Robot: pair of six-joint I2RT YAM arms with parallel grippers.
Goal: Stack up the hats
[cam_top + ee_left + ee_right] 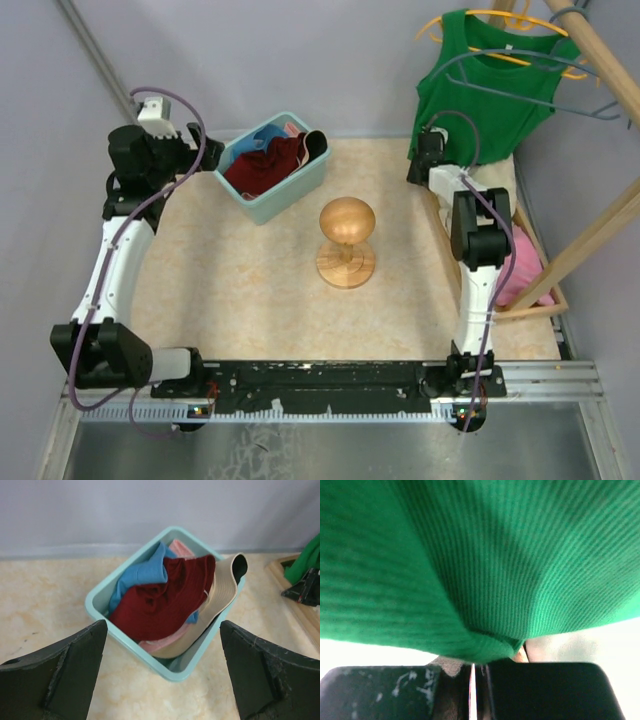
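The hats lie piled in a teal basket at the back left: a dark red one on top, a blue one behind it, a pink one under them, and a beige one against the right wall. My left gripper hovers open just in front of the basket's near corner, holding nothing; from above it sits at the basket's left side. My right gripper is at the back right, shut, its tips under the hem of the green tank top.
A wooden mushroom-shaped stand rises in the middle of the table. The green tank top hangs on a hanger from a wooden rack at the back right. Pink fabric lies on the rack's base behind the right arm.
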